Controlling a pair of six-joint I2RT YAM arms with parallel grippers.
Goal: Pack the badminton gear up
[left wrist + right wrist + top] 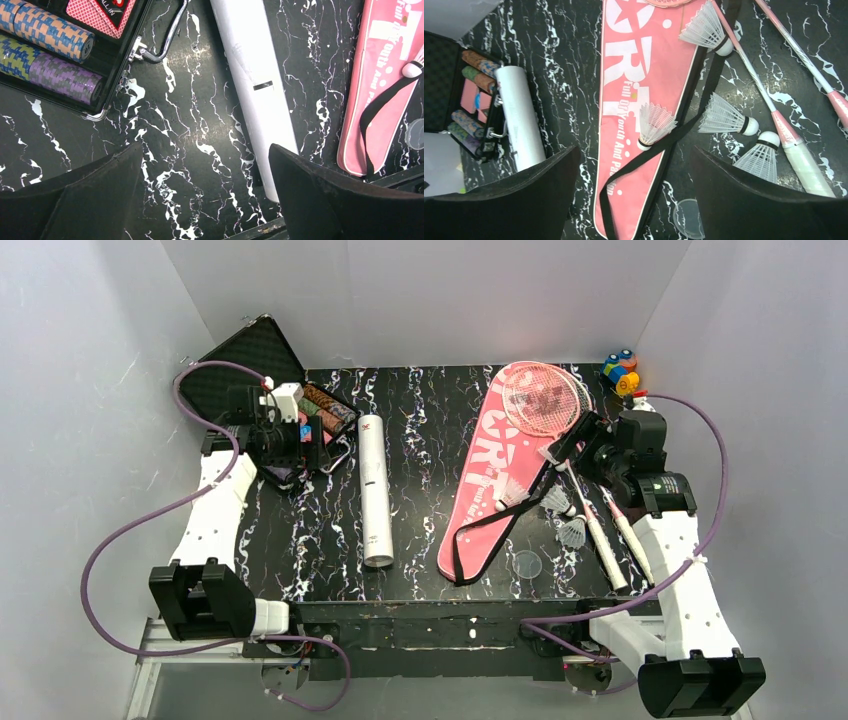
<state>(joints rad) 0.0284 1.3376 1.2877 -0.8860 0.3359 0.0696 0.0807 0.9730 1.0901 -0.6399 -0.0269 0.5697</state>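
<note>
1. At far left the open poker-chip case [243,358] is no part of the gear. The left gripper [205,148] hangs at its near edge, fingers spread wide, holding nothing.
2. The long white tube [372,490] lies just to that gripper's right, its long axis running near to far. The left arm is clearly nearer, and I judge a grasp across the tube's width fits.
3. The pink cover [490,475] lies slanted right of centre, with one shuttlecock [654,125] resting on it.
4. Other shuttlecocks [724,117] and two rackets [603,535] lie just right of the cover.
5. The right gripper [634,150] hovers over these, wide and empty, and is the nearer one.
</note>
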